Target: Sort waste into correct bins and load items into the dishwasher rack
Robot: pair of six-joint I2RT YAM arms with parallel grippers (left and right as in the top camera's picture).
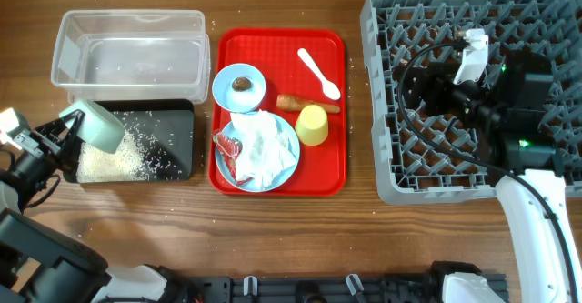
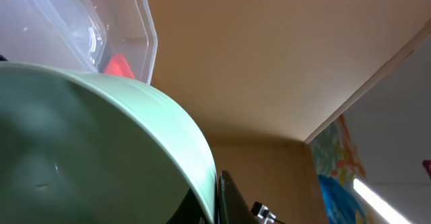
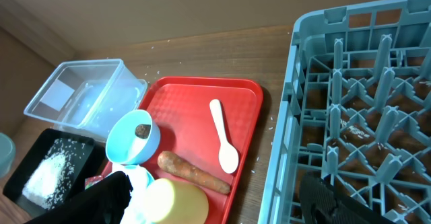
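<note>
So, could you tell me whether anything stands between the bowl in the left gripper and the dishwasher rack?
Yes. The red tray lies between the bowl and the dishwasher rack, carrying a plate, a second bowl and the upside-down yellow cup. The right arm also sits over the rack.

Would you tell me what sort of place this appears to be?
Probably a mock dish-clearing station on a wooden table: a grey pegged plastic dishwasher rack, a red serving tray bearing a pale blue round plate, and a clear plastic tub beside a black tray.
</note>
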